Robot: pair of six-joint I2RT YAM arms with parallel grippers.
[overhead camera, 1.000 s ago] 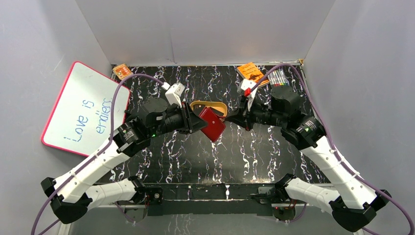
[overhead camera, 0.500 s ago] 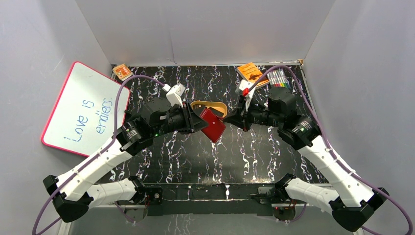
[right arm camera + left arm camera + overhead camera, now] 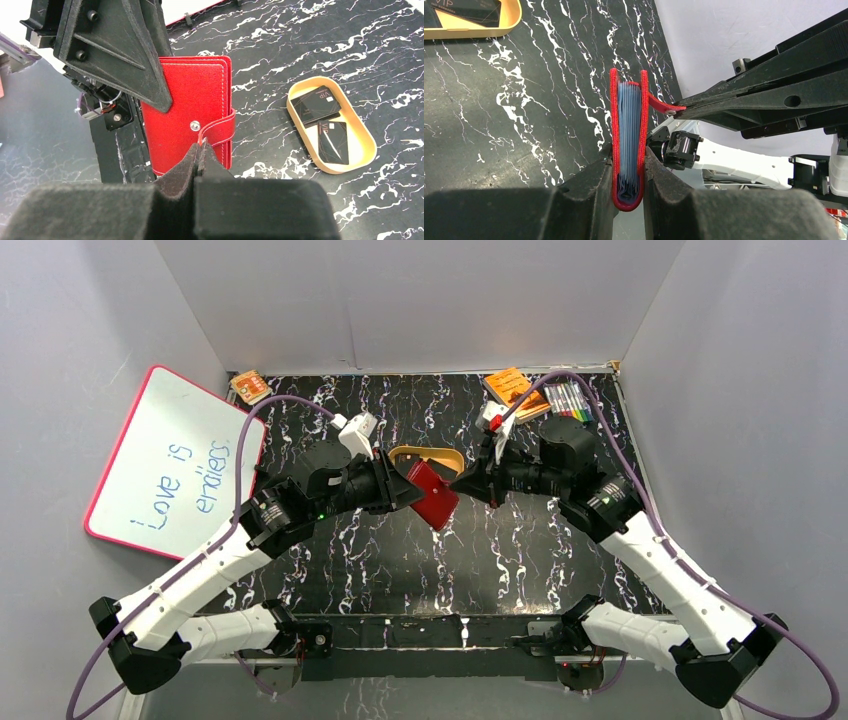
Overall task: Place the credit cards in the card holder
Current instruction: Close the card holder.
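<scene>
My left gripper (image 3: 405, 487) is shut on the spine of the red card holder (image 3: 433, 494) and holds it above the table. It also shows in the left wrist view (image 3: 628, 135), folded shut with grey-blue pockets inside, and in the right wrist view (image 3: 187, 112). My right gripper (image 3: 458, 482) is shut on the holder's snap tab (image 3: 218, 128), pulled off the snap stud (image 3: 193, 126). Two black credit cards (image 3: 320, 104) (image 3: 333, 142) lie in the tan oval dish (image 3: 367, 150). The dish (image 3: 448, 457) sits just behind the holder in the top view.
A whiteboard (image 3: 175, 465) leans at the left wall. An orange booklet (image 3: 514, 389) and a pack of markers (image 3: 567, 398) lie at the back right. A small orange item (image 3: 249, 386) sits at the back left corner.
My right gripper has moved slightly left, still shut on the card holder's snap tab. My left arm holds the holder almost still.
</scene>
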